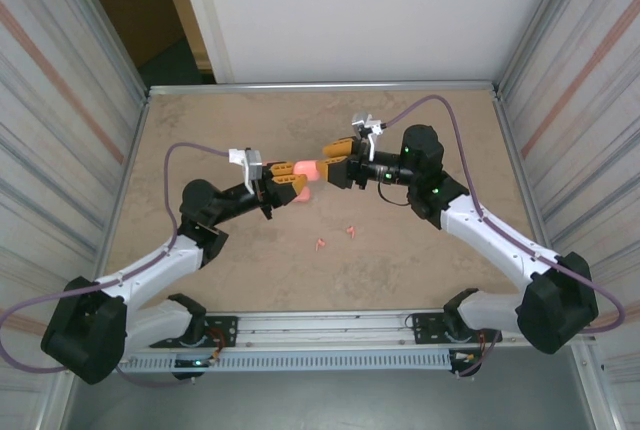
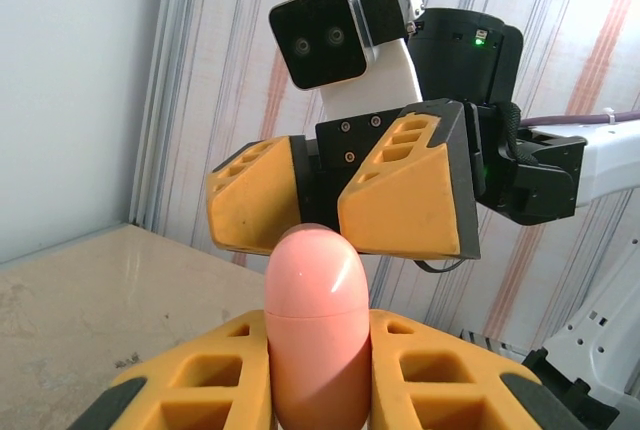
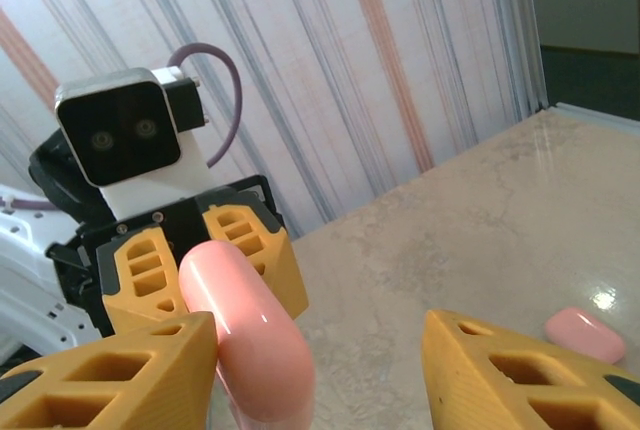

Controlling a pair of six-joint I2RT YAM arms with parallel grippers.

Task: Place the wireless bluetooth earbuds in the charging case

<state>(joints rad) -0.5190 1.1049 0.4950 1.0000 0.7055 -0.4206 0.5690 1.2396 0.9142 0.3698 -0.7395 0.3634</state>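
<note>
Early stage, by the look. Gripping charging case [image 1: 303,169] w/ left tool [image 1: 290,178], clamped narrow on lower half, lifted off worktop [image 1: 420,270] at centre of top view; rounded end up at lower centre of left wrist view. Case closed, seam visible approx halfway up, lid not opened. Reaching in w/ right tool [image 1: 335,172] from just right of centre, spread roughly halfway: in right wrist view, one finger [image 3: 110,370] against case at lower left, other finger [image 3: 520,370] well apart at lower right, so not gripping anything; prob. lining up on lid end to open it. Earbuds visible as tiny pink specks on worktop below centre of top view, two small clusters [image 1: 320,243] and [image 1: 350,231], near each other, well apart from held case; too small to count. None inserted as far as can be judged. Also second pink case [image 3: 585,335] lying flat on worktop, lower right of right wrist view, untouched. Left to do, approx everything: open lid, pick up buds, seat each in its slot, shut lid. No brand, label or text readable anywhere: case plain pink, tools plain orange/black, wrist cam housings blank; small green light on right arm, no markings legible beside it.
</note>
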